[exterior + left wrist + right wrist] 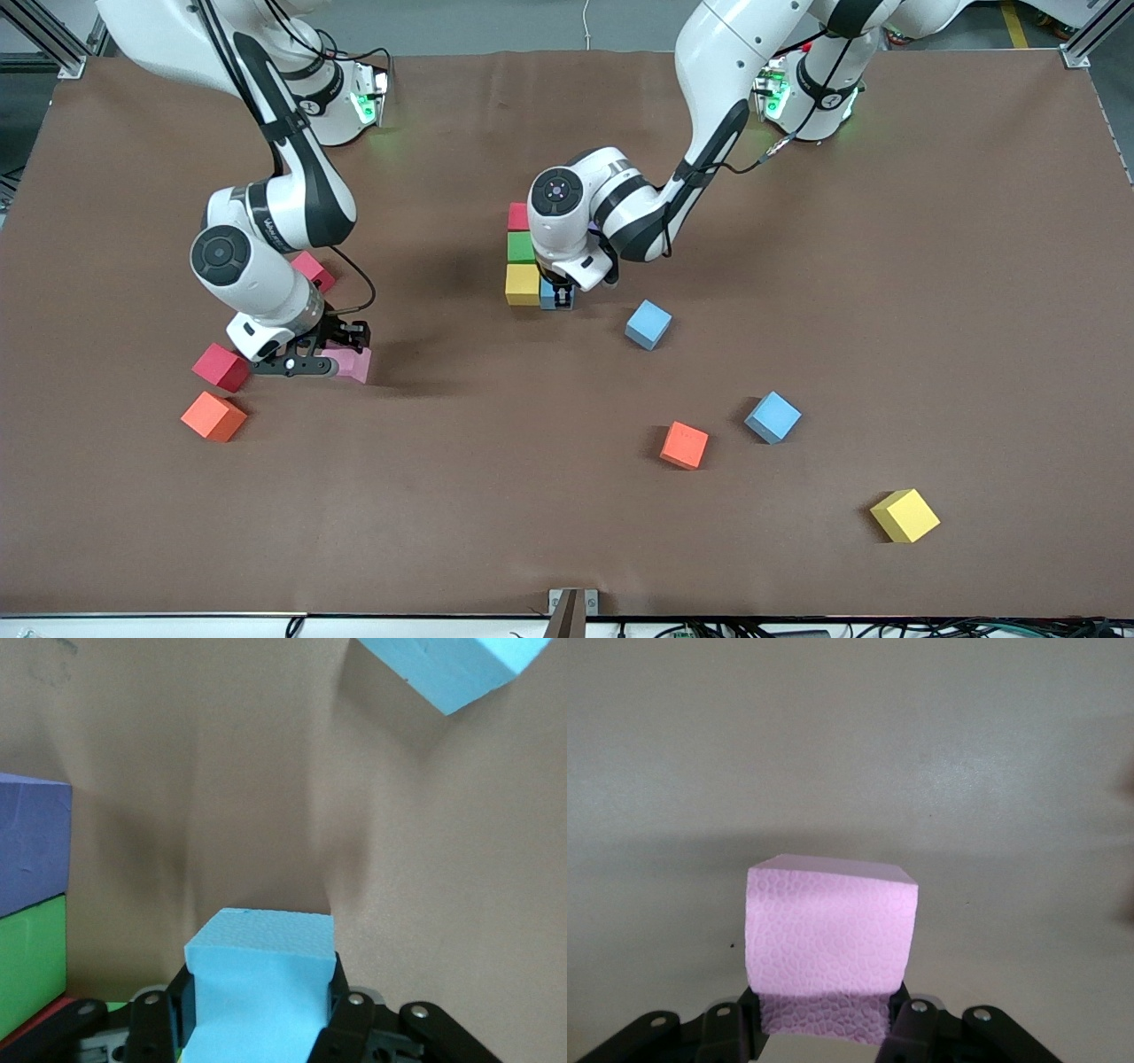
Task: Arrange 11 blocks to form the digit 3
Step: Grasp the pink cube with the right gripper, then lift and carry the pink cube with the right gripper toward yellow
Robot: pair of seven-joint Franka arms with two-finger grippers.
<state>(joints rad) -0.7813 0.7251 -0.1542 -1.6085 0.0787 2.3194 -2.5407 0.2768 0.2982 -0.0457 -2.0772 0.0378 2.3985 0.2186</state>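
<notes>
While left jaws clamp light blue block (261,979), right jaws clamp pink block (829,935)

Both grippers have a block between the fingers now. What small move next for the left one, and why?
Probably open the left gripper and lift clear: its light blue block already sits beside the yellow block ending the red-green-yellow column. The right gripper is shut on the pink block, near the right arm's end.

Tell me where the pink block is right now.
The pink block sits between the right gripper's shut fingers at the right arm's end of the table, beside a red block in the front view.
</notes>
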